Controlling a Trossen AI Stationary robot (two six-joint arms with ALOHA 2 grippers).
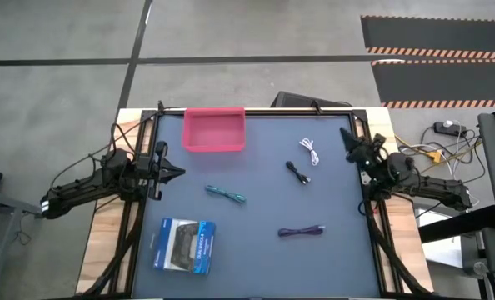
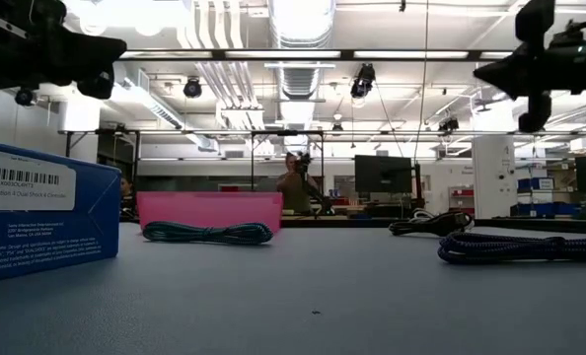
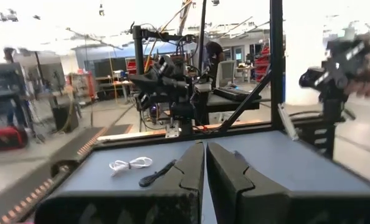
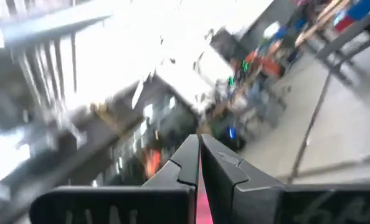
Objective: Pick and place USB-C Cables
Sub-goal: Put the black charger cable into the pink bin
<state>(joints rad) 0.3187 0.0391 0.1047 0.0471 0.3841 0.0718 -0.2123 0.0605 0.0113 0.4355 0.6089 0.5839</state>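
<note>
Four small bundled cables lie flat on the dark mat. The white cable (image 1: 310,150) and the black cable (image 1: 297,173) sit toward the far right, and show again as the white cable (image 3: 130,164) and the black cable (image 3: 158,173). The teal-blue cable (image 1: 225,194) (image 2: 206,233) lies mid-table, the dark purple cable (image 1: 302,231) (image 2: 520,247) nearer on the right. My left gripper (image 1: 174,172) (image 3: 205,155) hovers shut at the table's left edge. My right gripper (image 1: 345,137) (image 4: 199,149) is raised, shut, at the far right edge.
A pink tray (image 1: 214,129) (image 2: 210,209) stands at the far edge, left of centre. A blue-and-white boxed game controller (image 1: 182,246) (image 2: 36,212) lies near the left front. A person stands in the room beyond the table. Open mat lies between the cables.
</note>
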